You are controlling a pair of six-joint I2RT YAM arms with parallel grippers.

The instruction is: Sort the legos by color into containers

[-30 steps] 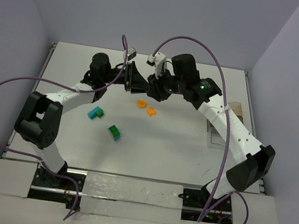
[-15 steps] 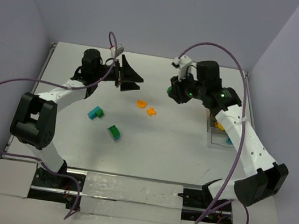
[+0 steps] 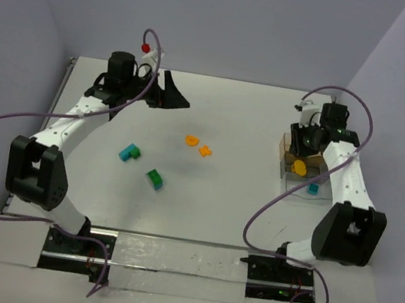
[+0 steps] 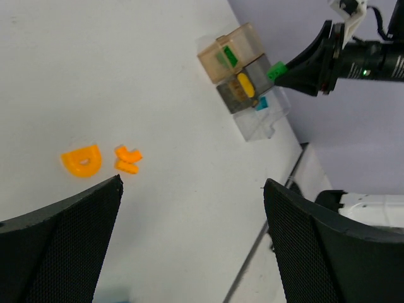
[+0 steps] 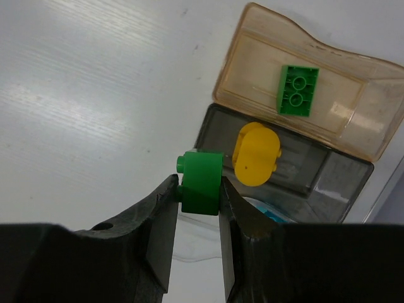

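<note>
**Right gripper (image 5: 199, 189).** The fingers pinch one green brick (image 5: 202, 182) and hold it in the air close to the grey box (image 5: 214, 136). This is at 3 o'clock on the table (image 3: 217, 201). In the wrist view the fingers hide the near end of the clear box (image 4: 264, 120).

**Boxes.** Three boxes adjoin in a row.
- Tan box (image 5: 252, 57): one green block (image 5: 297, 90).
- Grey box: one yellow oval brick (image 5: 255, 153).
- Clear box: one teal piece (image 4: 261, 103).

**Left gripper (image 3: 173, 94).** The fingers are spread wide and hold nothing. The gripper is at 11 o'clock, well apart from every brick. A small red ball (image 3: 146, 47) sits near the left wrist.

**Loose bricks, near the table centre: five.**
- One orange half-round (image 4: 82, 160) and one small orange brick (image 4: 128, 159), just beside each other.
- One teal brick (image 3: 130, 153) with a green brick against it, at 8 o'clock from the orange pair.
- One green-and-teal brick (image 3: 155, 179), at 5 o'clock from the teal brick.
</note>
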